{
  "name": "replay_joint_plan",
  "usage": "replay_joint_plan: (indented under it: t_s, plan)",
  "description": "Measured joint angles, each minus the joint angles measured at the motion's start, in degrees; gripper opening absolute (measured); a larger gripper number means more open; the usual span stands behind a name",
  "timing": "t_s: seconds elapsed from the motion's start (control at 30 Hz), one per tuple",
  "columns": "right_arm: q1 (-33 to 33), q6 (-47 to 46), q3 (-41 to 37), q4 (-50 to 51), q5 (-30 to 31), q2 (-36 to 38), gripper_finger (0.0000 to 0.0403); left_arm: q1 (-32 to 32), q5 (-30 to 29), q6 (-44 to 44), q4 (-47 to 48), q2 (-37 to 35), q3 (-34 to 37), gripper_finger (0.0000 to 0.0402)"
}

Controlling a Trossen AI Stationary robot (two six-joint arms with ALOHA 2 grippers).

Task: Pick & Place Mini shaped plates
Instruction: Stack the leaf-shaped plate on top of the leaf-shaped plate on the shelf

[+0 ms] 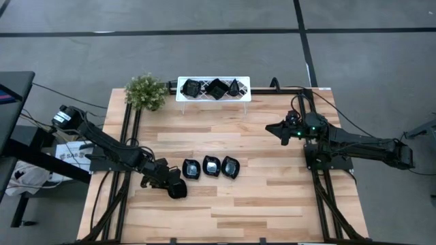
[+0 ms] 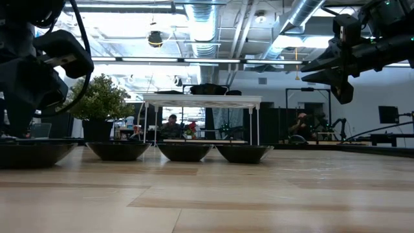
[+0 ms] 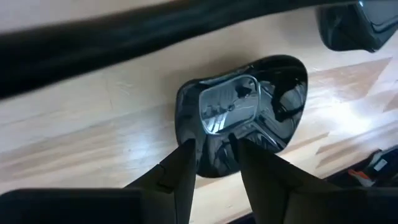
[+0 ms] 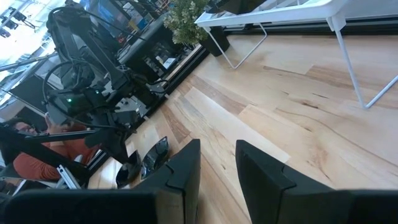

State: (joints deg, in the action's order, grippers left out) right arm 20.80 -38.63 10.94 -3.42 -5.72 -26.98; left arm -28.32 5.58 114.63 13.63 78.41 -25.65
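Four glossy black mini plates lie flat on the wooden table. Three sit in a row (image 1: 212,166), also seen in the low view (image 2: 184,152). The fourth, a teardrop-shaped plate (image 3: 255,99), lies left of them (image 1: 179,191). My left gripper (image 3: 216,147) is low over this plate's rim, open by a narrow gap. More black plates (image 1: 216,88) rest on top of the white rack (image 1: 181,92) at the far edge. My right gripper (image 1: 278,129) hangs in the air over the table's right half, open and holding nothing (image 4: 217,149). My left gripper comes at the teardrop plate from above, slanting, with one finger (image 3: 186,162) at the rim's outer side and the other (image 3: 252,158) over the bowl. A stretch of rim (image 3: 214,163) shows between them. I cannot tell whether they touch it. The plate lies flat on the table.
A small green plant (image 1: 146,92) stands at the far left corner beside the rack. Black frame rails (image 1: 129,136) run along both sides of the table. Bare wood lies in the table's middle and near part. People sit in the room beyond (image 2: 171,123).
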Motion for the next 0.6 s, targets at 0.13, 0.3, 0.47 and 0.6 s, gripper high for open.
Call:
replay_joint_plan:
  t_s: [0.13,0.3,0.47,0.6]
  plan:
    - [0.00,0.02,0.00,0.00,0.00,-0.02,0.0098,0.02,0.72,1.45,-0.09,-0.09,0.00,0.0122]
    - [0.02,0.02,0.00,0.00,-0.01,-0.01,0.0098,-0.04,2.19,2.65,-0.20,-0.90,-0.07,0.0122]
    - [0.00,0.14,0.02,0.04,0.00,0.00,0.0098,-0.22,1.65,2.88,0.45,-4.23,-0.12,0.0122]
    - [0.01,0.15,0.01,0.04,0.00,-0.01,0.0098,-0.22,1.46,3.08,3.67,-5.23,-0.13,0.0122]
